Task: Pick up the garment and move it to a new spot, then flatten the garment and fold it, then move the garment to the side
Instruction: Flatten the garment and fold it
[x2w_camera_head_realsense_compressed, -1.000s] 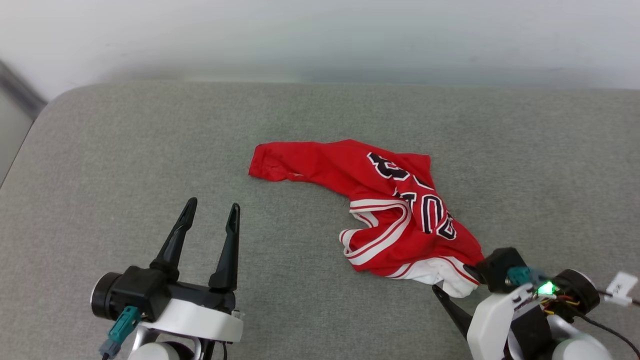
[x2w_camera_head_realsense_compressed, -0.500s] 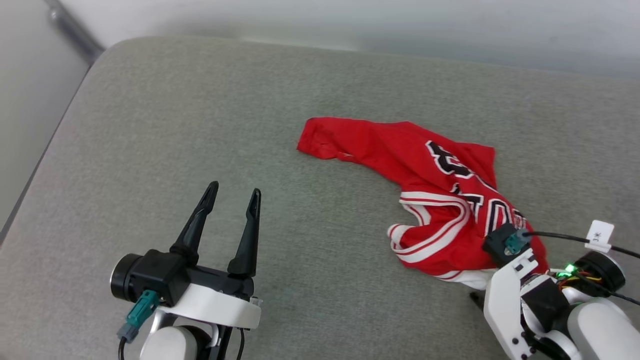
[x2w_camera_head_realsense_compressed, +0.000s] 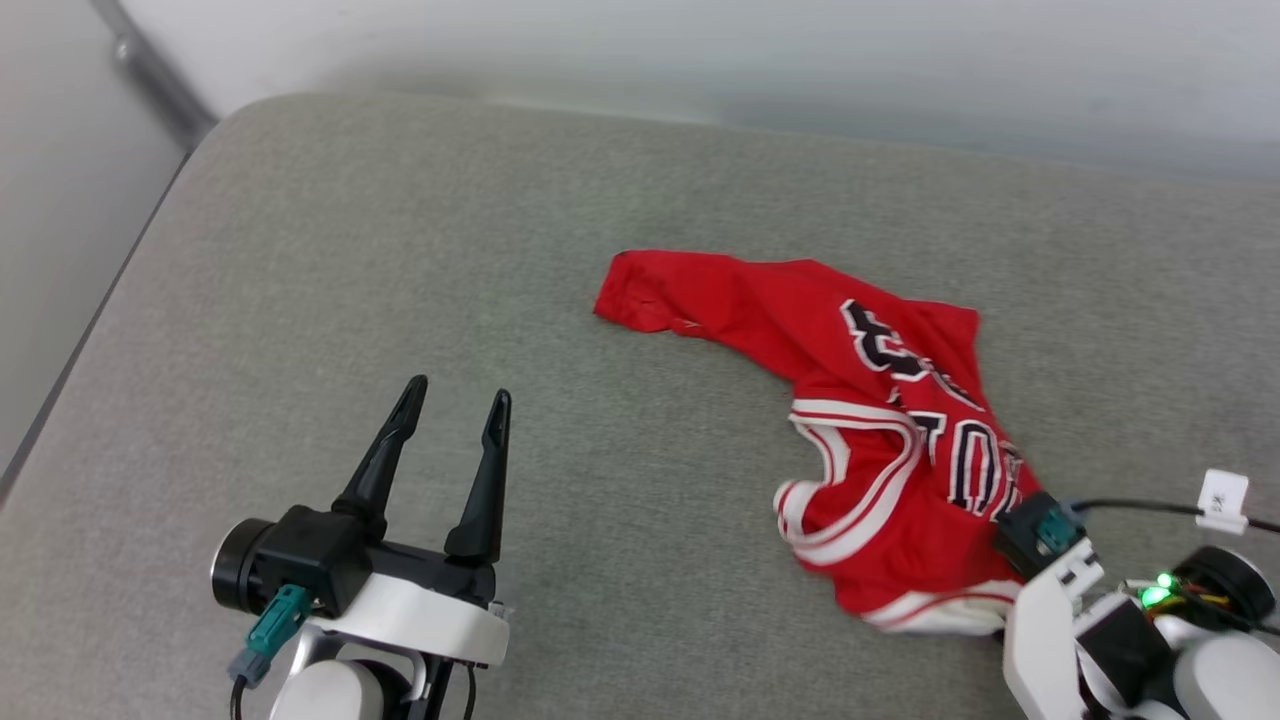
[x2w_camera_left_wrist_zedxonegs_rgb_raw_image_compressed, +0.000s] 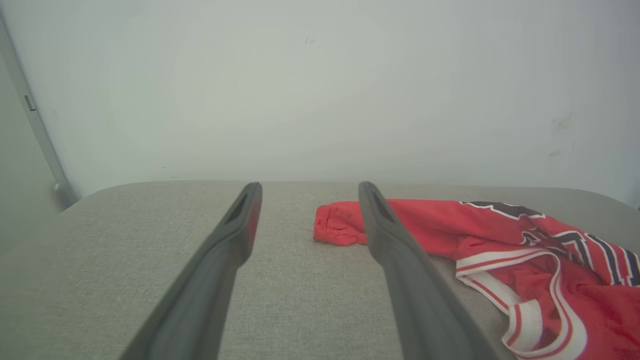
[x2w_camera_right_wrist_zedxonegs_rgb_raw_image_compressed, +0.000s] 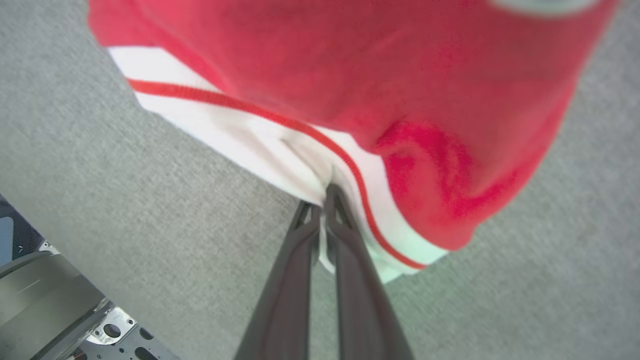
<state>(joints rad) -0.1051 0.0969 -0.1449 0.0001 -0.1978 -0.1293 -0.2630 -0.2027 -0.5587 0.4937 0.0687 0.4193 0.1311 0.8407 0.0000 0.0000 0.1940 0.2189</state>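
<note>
Jersey lies crumpled on grey tabletop, right of centre, one end running toward near right edge. Right hand closed, pinching white, red-striped trim at jersey's near end. Left hand open, fingers spread, empty, over near-left part of tabletop, well apart from jersey.

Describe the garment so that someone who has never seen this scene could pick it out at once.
Start from the wide grey padded surface before the pale wall; look toward its right side. There lies the garment, crumpled, its white-banded edge pinched by the shut right gripper. It is bright red with black white-outlined lettering and red-white striped trim, against plain grey all round.
</note>
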